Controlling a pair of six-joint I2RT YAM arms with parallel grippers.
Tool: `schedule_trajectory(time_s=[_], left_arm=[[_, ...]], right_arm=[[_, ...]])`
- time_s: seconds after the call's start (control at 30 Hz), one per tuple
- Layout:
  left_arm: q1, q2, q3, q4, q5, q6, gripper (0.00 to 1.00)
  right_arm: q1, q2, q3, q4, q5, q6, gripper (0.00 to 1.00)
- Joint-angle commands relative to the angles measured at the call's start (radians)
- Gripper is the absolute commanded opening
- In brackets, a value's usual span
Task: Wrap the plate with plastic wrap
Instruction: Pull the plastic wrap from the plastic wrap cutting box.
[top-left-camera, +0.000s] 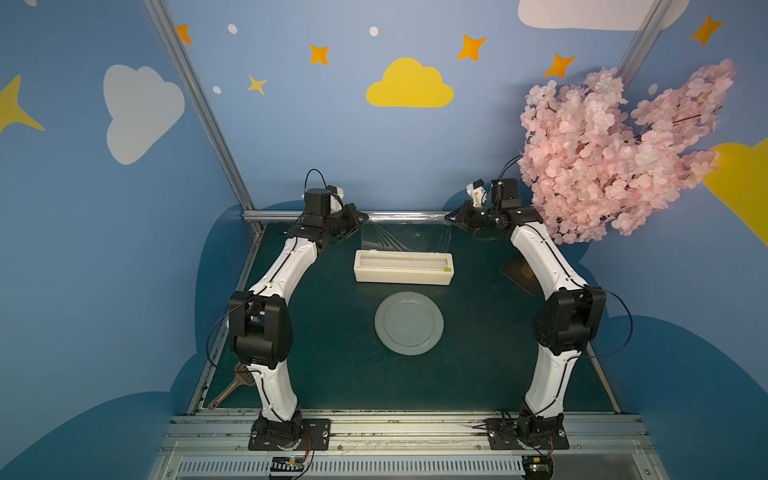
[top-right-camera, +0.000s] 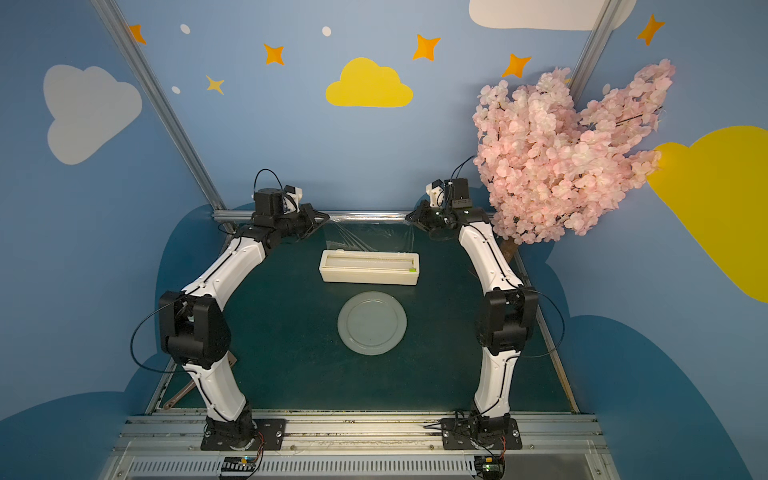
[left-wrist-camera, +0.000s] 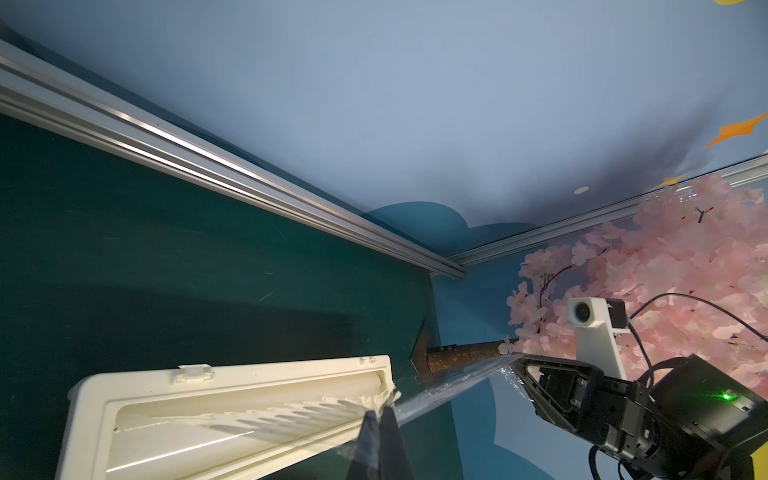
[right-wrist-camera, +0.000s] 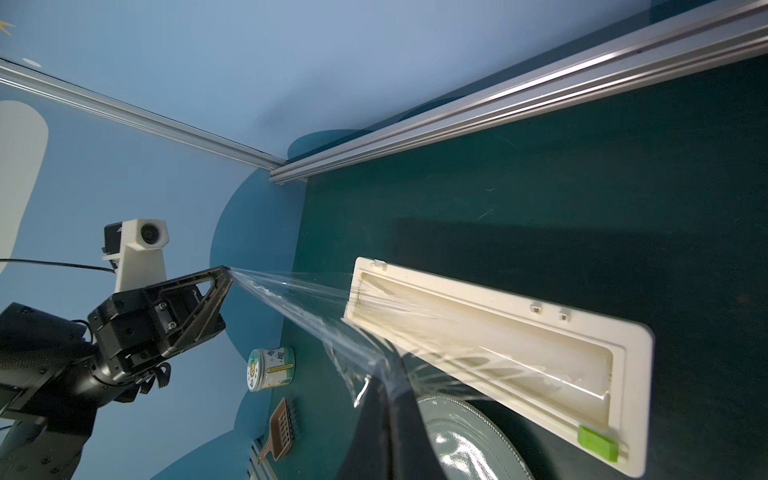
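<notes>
Transparent film, thin and glossy: the plastic wrap (top-left-camera: 399, 232) hung as a sheet between the left fingers (top-left-camera: 358, 216) and the right fingers (top-left-camera: 457, 217). Each pair was pressed fully together on one upper corner of it. From that held edge the sheet ran down to the cream box (top-left-camera: 403, 279) below the fingers. It appeared not yet cut from the roll. A green tab (top-left-camera: 446, 270) sat at the box end nearer the right fingers. In both wrist views, streaks and wrinkles fanned out from each pinch point.

The plate (top-left-camera: 409, 323) lay flat, bare and uncovered on the dark green surface (top-left-camera: 324, 340). It was on the far side of the box from the fingers and well apart from them.

Handling assessment:
- **Film:** It was judged almost weightless, limp, clinging and easily torn. If either corner went slack, it would probably fold onto itself and stick.
- **Where to hold the film:** The corners were judged the correct place, as found, with both pairs of fingers kept apart so the edge stayed taut. A pinch nearer the middle would likely bunch the sheet.
- **Pulling risk:** Uneven pulling risked a tear starting at the wrinkled pinch points. It could also drag the light box along the surface.
- **Plate:** It was judged stiff, smooth and heavy enough to stay put under the film. It needed no hold, though its rim was the place where the film should be pressed down to cling.
</notes>
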Motion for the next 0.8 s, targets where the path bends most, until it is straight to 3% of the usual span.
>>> schedule_trajectory(time_s=[0.0,0.77], left_arm=[[0.021,-0.035,0.030,0.014,-0.002,0.017,0.03],[0.002,-0.113,0.125,-0.062,-0.013,0.071,0.03]], right_arm=[[-0.014,-0.052,0.028,-0.004,0.002,0.010,0.00],[-0.012,-0.176,0.045,-0.017,0.011,0.010,0.00]])
